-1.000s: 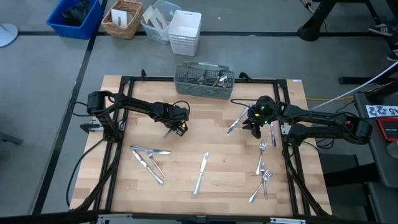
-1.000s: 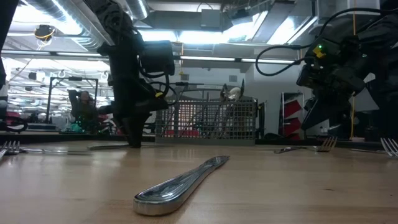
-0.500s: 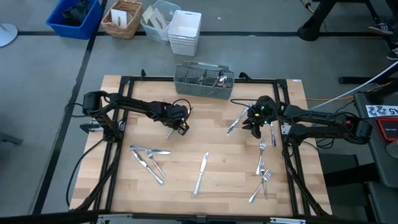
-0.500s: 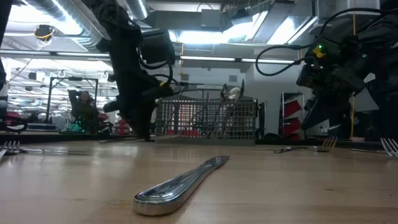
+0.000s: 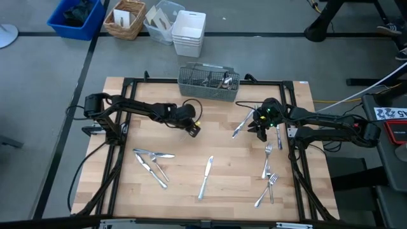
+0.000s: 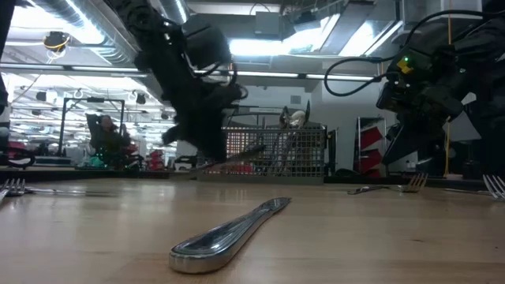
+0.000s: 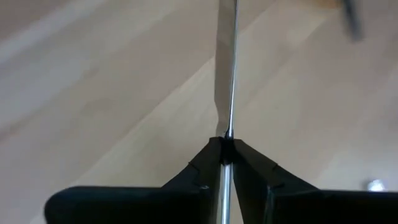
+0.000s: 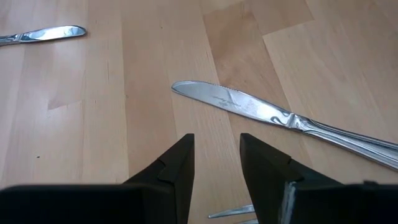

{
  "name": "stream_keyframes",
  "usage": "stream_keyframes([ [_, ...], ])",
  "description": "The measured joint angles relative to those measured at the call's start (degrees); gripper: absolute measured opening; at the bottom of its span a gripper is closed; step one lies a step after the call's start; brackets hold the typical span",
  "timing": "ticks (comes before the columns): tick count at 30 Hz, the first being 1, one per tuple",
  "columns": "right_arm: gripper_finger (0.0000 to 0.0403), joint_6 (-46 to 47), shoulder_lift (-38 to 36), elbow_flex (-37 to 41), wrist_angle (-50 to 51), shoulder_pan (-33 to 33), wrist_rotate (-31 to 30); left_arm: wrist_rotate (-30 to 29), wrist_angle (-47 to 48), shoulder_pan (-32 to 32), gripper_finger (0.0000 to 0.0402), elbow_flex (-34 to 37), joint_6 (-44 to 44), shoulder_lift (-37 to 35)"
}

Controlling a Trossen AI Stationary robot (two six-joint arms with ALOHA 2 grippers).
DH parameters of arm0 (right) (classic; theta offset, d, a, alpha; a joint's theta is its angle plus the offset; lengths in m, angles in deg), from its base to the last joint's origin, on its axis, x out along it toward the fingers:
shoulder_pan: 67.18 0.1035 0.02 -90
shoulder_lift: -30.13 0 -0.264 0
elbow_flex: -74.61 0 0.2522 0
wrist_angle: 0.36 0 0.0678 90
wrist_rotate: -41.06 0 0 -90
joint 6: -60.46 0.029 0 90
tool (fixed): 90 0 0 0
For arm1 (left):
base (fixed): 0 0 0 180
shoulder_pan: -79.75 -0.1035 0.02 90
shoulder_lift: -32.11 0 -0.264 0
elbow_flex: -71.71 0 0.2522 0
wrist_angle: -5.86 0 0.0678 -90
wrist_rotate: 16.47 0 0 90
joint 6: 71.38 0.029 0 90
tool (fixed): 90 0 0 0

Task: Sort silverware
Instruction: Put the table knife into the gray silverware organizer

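Steel knife (image 7: 227,74) clenched edge-on in the left gripper (image 5: 193,128), lifted off the bench (image 5: 222,184) near the far caddy (image 5: 208,83); it should stay level going in, while the right gripper (image 8: 216,163) waits, fingers parted.

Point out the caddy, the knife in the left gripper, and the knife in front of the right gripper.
Caddy (image 5: 208,83), high view: front mesh wall.
Held knife (image 7: 226,74), left wrist view: blade beyond the shut fingers.
Loose knife (image 8: 230,100), right wrist view: middle of its blade.

Piece (image 7: 227,74) pinched in left wrist view: type unclear, end cut off. Caddy (image 5: 208,83) contents indistinct.
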Motion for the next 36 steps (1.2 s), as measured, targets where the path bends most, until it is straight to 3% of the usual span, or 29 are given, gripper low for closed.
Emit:
stream_keyframes([
  [8,0.0131,0.0,0.0,0.0,0.0,0.0,0.0,0.2,-12.6,-1.4,0.0004,-0.1,4.5,-2.0],
  [25,0.0131,-0.1,0.0,0.0,0.0,0.0,0.1,0.0,-11.9,-3.8,0.0001,0.0,8.5,-2.5],
  [30,0.0131,-0.2,0.0,0.0,-0.4,0.0,0.1,-0.1,-15.7,-3.8,0.0018,0.0,19.8,-0.5],
  [36,0.0131,-0.2,0.0,0.0,-0.5,0.0,0.1,-0.7,-23.8,-5.6,0.008,0.0,28.5,5.3],
])
